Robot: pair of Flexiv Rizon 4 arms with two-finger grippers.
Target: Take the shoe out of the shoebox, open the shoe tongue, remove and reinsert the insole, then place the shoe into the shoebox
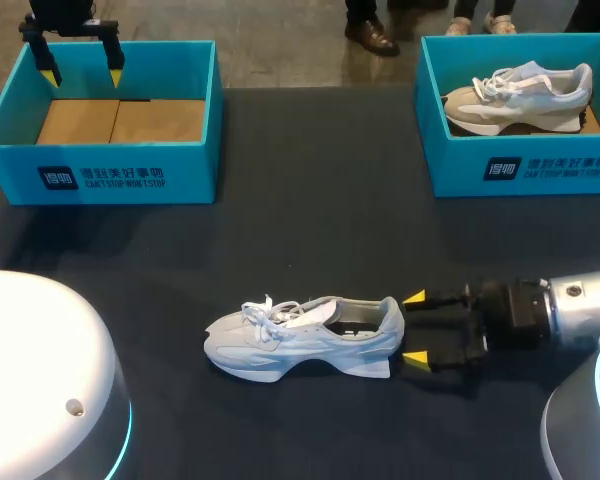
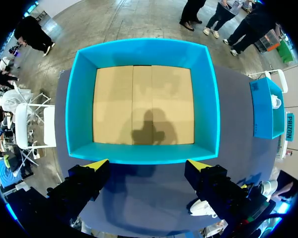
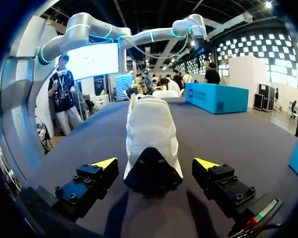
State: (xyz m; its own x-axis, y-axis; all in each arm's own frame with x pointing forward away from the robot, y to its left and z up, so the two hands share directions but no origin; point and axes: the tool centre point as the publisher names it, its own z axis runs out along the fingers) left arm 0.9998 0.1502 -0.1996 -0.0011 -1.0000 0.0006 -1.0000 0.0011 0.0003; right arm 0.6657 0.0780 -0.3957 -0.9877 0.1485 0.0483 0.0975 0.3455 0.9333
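A light grey shoe [image 1: 300, 340] lies upright on the dark table, toe to the left and heel to the right. My right gripper [image 1: 414, 328] stands open just behind the heel, one yellow tip on either side, touching nothing. In the right wrist view the shoe's heel [image 3: 151, 144] sits straight ahead of the open right gripper [image 3: 156, 162]. My left gripper [image 1: 80, 62] hangs open above the empty blue shoebox [image 1: 100, 165] at the back left. Seen from the left wrist, the left gripper [image 2: 148, 164] hovers over the box's near wall [image 2: 144, 153], and the cardboard floor is bare.
A second blue shoebox [image 1: 520, 170] at the back right holds another grey shoe [image 1: 520, 95]. Bare dark table lies between the boxes and the shoe in front. My left arm [image 3: 139, 34] arches over the far box [image 3: 216, 96] in the right wrist view.
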